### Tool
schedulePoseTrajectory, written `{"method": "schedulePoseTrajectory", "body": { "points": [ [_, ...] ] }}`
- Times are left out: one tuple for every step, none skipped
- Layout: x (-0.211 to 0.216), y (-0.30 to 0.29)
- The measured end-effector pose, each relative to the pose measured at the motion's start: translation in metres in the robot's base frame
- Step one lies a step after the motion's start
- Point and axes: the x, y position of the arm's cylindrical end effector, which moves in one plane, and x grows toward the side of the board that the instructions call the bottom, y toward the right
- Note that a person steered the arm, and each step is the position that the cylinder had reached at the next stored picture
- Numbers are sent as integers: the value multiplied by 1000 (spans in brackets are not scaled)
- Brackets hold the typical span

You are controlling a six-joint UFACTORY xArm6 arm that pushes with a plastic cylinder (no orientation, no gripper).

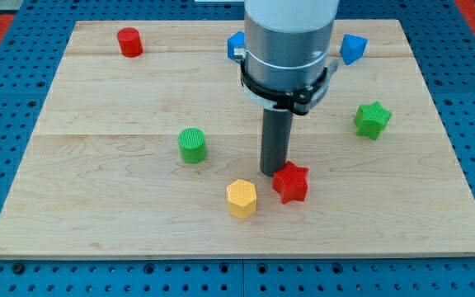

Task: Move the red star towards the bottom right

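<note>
The red star [291, 182] lies on the wooden board [97, 190] a little below the view's middle. My tip [272, 171] touches the star's upper left side. The yellow hexagon block [242, 198] sits just left of the star, a small gap apart. The arm's grey body [289, 45] hangs over the board's upper middle and hides what lies behind it.
A green cylinder [192, 145] stands left of my tip. A green star [373, 120] is at the right. A red cylinder [129, 41] is at the top left. Two blue blocks [352, 48] [236, 43] show at the top, the left one partly hidden by the arm.
</note>
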Motion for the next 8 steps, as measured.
{"method": "schedulePoseTrajectory", "body": {
  "points": [
    [6,15],
    [25,6],
    [34,11],
    [46,17],
    [52,27],
    [46,48],
    [43,80],
    [52,105]
  ]
}}
